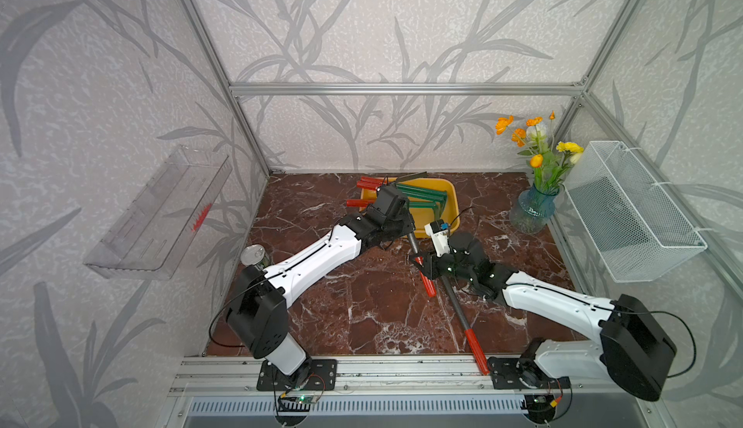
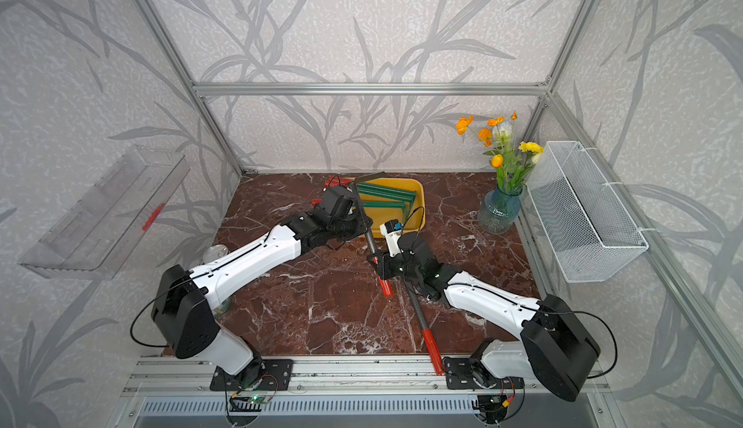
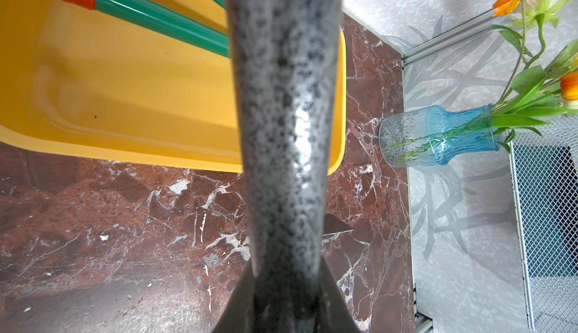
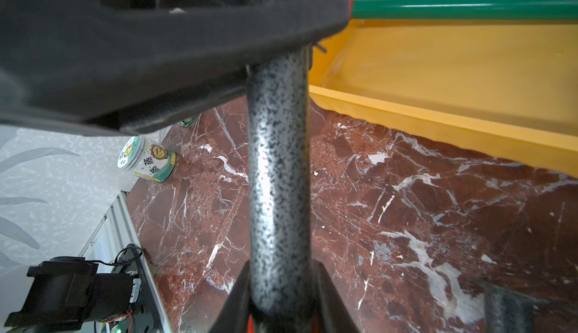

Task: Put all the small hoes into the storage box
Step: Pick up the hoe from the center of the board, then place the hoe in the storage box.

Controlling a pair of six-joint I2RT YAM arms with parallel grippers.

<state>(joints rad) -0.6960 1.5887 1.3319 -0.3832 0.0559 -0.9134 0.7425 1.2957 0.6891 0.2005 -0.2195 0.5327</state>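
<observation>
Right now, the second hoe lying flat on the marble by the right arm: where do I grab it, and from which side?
Grip the lying hoe on its bare speckled shaft, just above the red handle, from straight above, pincer jaws across the shaft. It lies flat and slanted on the marble tabletop; its head end is hidden under the right arm.

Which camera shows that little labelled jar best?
The right wrist view: the jar shows clearly, cartoon label and all. In both top views the left arm hides most of it. The left wrist view misses it.
</observation>
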